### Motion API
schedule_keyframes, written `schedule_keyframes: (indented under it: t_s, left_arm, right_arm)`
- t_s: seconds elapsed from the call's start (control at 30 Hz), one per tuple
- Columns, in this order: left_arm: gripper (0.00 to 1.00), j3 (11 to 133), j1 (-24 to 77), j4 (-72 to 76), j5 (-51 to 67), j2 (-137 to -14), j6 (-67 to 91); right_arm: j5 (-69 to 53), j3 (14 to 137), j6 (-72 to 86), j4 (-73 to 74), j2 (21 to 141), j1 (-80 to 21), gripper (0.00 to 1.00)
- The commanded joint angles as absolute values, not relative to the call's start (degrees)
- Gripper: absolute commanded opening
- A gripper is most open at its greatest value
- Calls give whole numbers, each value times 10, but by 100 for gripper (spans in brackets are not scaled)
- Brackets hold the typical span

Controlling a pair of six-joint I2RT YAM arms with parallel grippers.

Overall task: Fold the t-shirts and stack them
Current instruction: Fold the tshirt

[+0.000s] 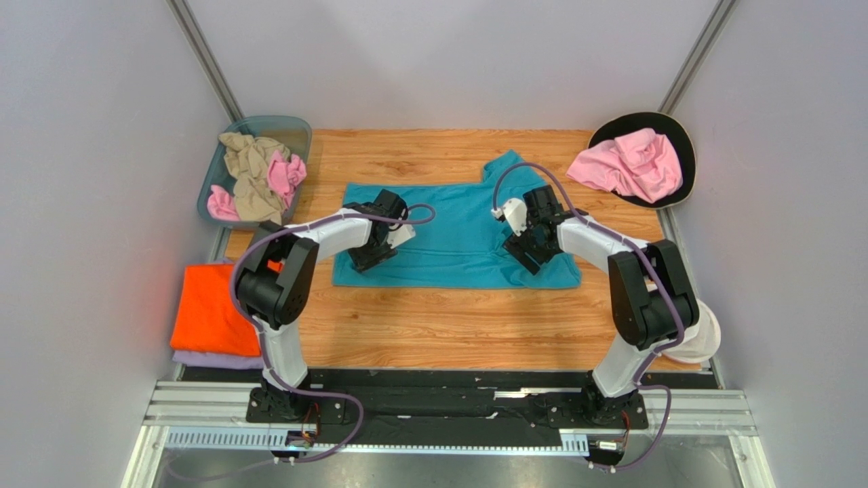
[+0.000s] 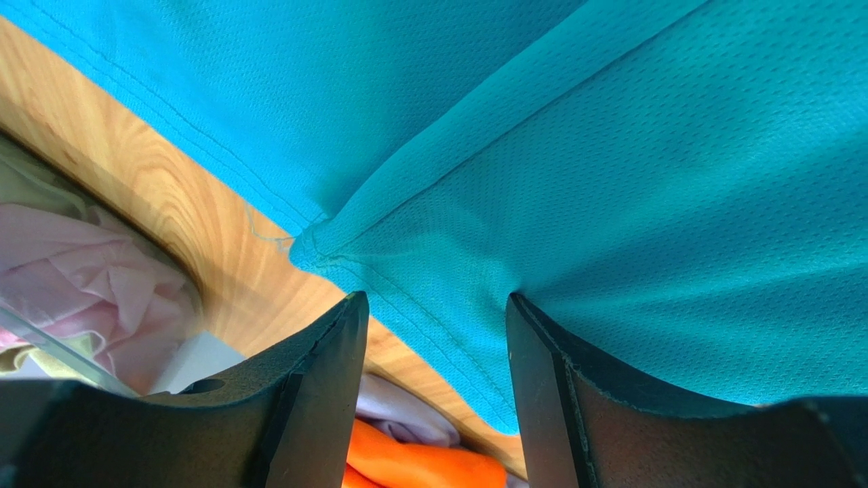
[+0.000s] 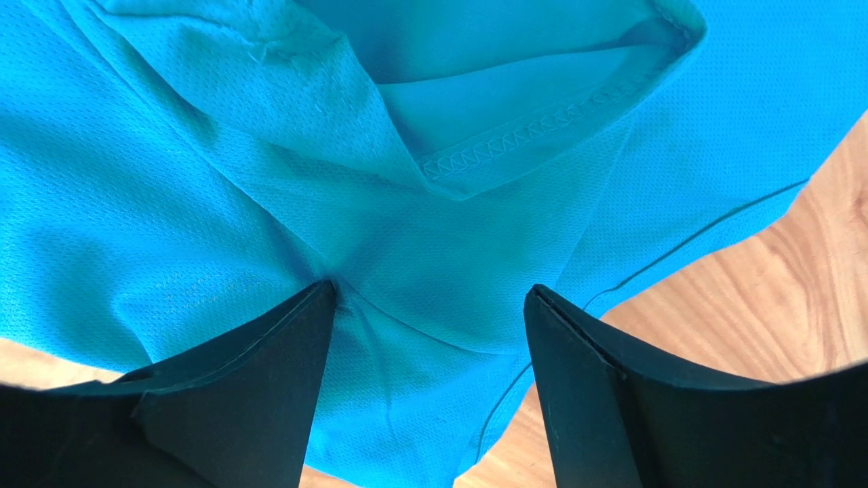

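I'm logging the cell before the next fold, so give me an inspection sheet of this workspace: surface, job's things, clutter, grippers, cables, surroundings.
Surface: wooden table, no stains seen.
Job's things: teal t-shirt spread mid-table; orange t-shirt folded on lavender t-shirt at the left; beige t-shirt and pink cloth crumpled in the bin; pink t-shirt crumpled on a black round tray, far right.
Clutter: white dish, partly hidden behind the right arm.
Grippers: left gripper and right gripper both down at the teal t-shirt, jaws apart, cloth between them.
Cables: purple cables loop along both arms.
Surroundings: grey walls; metal rail at the near edge.
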State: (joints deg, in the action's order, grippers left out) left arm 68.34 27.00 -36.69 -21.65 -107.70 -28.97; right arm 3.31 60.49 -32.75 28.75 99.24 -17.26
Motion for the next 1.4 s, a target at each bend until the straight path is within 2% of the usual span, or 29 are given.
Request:
schedule_keyframes:
  t_s: [0.0,0.93,1.17,1.37]
  left_arm:
    - [62,648,288,-411,-200,-1067,-259]
    - [62,489,342,-428,-142,-934,-256]
    - [62,484,346,-446,-110,-842,-268]
    - [66,527,345,-421,-145,-776,-298]
  right_arm:
    - [39,563,-313,339,972,-185,73]
    - [10,425,-305,408,812,-244,74]
    - [17,462,-302,438,745,-247,75]
    - [73,534,-310,411,751,-244,77]
